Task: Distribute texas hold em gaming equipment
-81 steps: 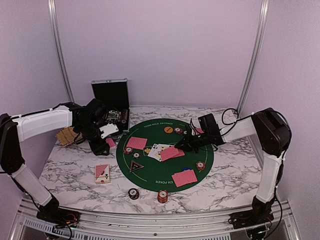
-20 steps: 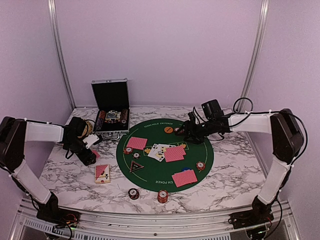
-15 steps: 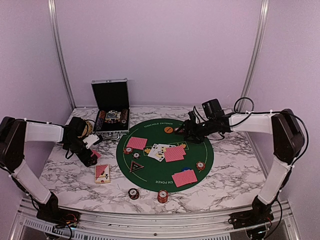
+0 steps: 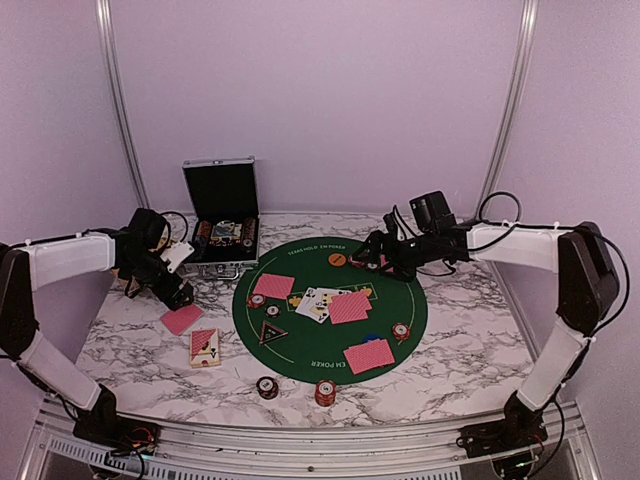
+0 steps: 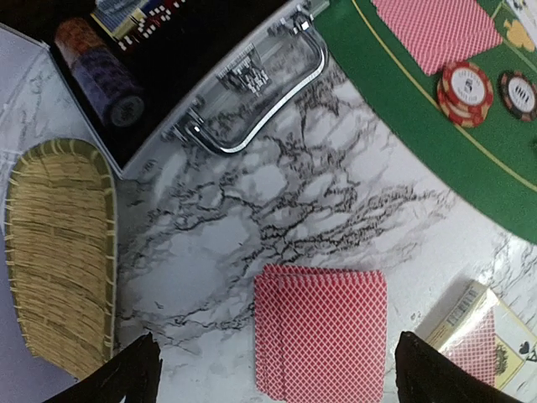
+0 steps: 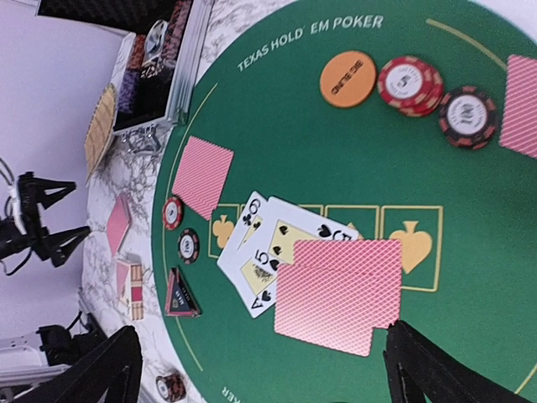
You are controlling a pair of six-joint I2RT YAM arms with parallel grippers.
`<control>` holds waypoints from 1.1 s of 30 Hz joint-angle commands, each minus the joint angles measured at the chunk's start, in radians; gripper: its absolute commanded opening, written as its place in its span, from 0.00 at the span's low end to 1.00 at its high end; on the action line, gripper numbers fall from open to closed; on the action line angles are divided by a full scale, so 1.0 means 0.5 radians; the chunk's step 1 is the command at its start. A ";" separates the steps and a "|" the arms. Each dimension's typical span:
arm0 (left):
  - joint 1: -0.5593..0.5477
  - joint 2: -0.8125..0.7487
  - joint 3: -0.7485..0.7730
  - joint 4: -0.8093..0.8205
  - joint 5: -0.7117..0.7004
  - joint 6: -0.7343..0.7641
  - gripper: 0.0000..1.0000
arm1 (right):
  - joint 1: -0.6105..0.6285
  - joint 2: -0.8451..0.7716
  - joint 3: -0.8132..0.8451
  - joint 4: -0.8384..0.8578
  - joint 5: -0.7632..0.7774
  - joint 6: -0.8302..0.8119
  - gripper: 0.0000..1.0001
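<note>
A small stack of red-backed cards [image 5: 323,332] lies flat on the marble left of the green mat [image 4: 320,350]. My left gripper [image 5: 277,382] hovers over it, open and empty, and is seen above the same cards [image 4: 182,319] in the top view [image 4: 168,283]. My right gripper [image 6: 260,388] is open and empty above the mat's far side [image 4: 374,262]. Under it lie a red-backed pair [image 6: 340,294] overlapping face-up cards [image 6: 268,243], an orange button [image 6: 347,78], two chips [image 6: 409,84], and a black triangular marker [image 6: 180,294]. A blue button [image 4: 372,338] sits near a chip [image 4: 401,331].
The open silver case [image 4: 222,215] stands behind the left gripper, with a wicker tray [image 5: 59,252] to its left. A card box [image 4: 205,346] lies beside the dropped cards. Two chip stacks [image 4: 267,387] [image 4: 325,392] stand on the marble near the front edge.
My left gripper has opened, left the red-backed cards on the marble and lifted away. My right gripper has opened wider and drawn slightly right.
</note>
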 commanded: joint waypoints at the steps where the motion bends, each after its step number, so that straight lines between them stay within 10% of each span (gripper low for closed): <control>1: 0.005 -0.155 0.110 -0.012 0.076 -0.206 0.99 | -0.049 -0.190 0.030 -0.061 0.356 -0.182 0.99; 12: 0.018 -0.345 -0.280 0.672 0.093 -0.438 0.99 | -0.354 -0.571 -0.325 0.041 1.171 -0.182 0.99; 19: 0.136 -0.307 -0.510 1.387 -0.006 -0.693 0.99 | -0.415 -1.016 -1.063 0.952 2.258 -0.333 0.99; 33: 0.388 -0.060 -0.756 2.253 0.019 -0.888 0.99 | -0.414 -0.929 -1.786 2.350 2.479 -1.200 0.99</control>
